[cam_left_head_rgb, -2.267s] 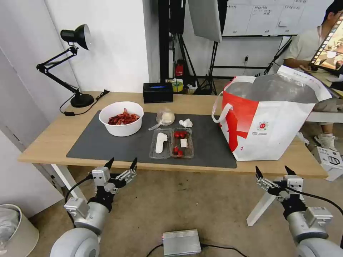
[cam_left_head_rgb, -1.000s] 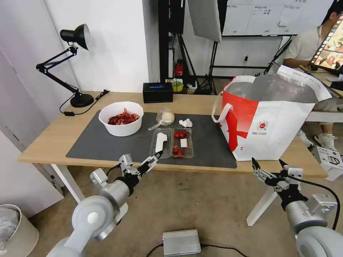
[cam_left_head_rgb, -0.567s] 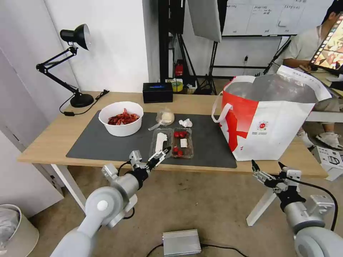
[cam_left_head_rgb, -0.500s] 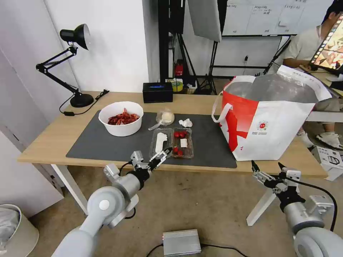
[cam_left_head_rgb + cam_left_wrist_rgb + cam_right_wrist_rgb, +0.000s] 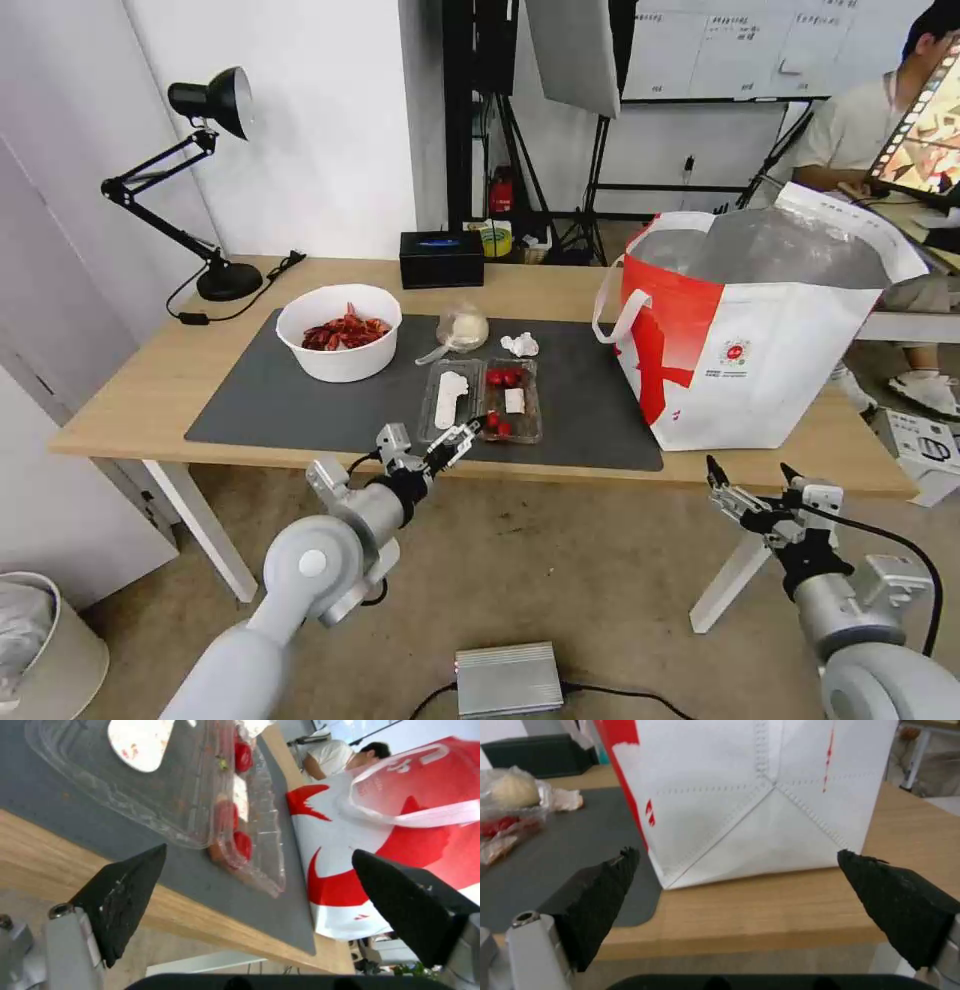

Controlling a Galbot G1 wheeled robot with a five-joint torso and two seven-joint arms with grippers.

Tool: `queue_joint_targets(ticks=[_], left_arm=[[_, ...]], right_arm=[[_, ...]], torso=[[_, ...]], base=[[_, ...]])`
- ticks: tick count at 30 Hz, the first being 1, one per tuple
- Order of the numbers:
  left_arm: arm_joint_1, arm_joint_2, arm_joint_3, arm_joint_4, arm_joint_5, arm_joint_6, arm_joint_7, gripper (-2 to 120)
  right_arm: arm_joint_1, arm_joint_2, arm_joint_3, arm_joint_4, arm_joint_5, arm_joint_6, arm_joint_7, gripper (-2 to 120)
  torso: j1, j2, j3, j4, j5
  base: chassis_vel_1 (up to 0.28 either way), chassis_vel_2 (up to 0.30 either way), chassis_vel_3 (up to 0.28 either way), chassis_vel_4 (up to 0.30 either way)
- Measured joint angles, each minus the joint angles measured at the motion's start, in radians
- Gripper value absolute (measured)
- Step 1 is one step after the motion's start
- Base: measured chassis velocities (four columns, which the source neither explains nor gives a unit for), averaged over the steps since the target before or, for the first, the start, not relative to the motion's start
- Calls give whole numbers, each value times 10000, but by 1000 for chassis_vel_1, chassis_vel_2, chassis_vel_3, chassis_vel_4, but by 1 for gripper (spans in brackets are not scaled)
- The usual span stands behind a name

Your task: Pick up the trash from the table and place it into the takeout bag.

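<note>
Change first: over the last couple of seconds the left arm dipped from its parked pose near the table (image 5: 130,400) edge and reached toward the clamshell tray (image 5: 481,400). Left tool (image 5: 466,434) now sits at the tray's near edge, released, jaws spread wide, nothing between them. Right tool (image 5: 748,480) hangs low by the table's front edge, near the bag corner, also released; barely moved. Reads as approach to the first pick; no trash is bagged yet.

Materials, large to small:
- Table: light wood, dark grey matte mat (image 5: 300,410).
- Takeout bag (image 5: 760,330): stiff white and red panels, foil lining, mouth gaping open, standing on the table's right end.
- Bowl (image 5: 340,350): round, white, heaped red shells.
- Tray: thin clear hinged plastic, flimsy looking, red scraps inside.
- Knotted plastic bag (image 5: 460,328): crinkled, clear.
- Tissue (image 5: 520,345): small, crumpled, white.
</note>
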Motion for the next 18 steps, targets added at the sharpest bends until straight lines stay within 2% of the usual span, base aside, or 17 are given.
queue_joint_targets(ticks=[11,18], left_arm=[[-450,-120,338,389,233,-18,-434,100],[-603,-114,298,534,293,-46,-464,100]], right_arm=[[-47,97,48,-27,17,79,76,100],[-93,125,57,-41,12,110,79,100]], torso=[[0,0,0,0,-1],[0,0,0,0,0]], base=[[0,0,0,0],[0,0,0,0]])
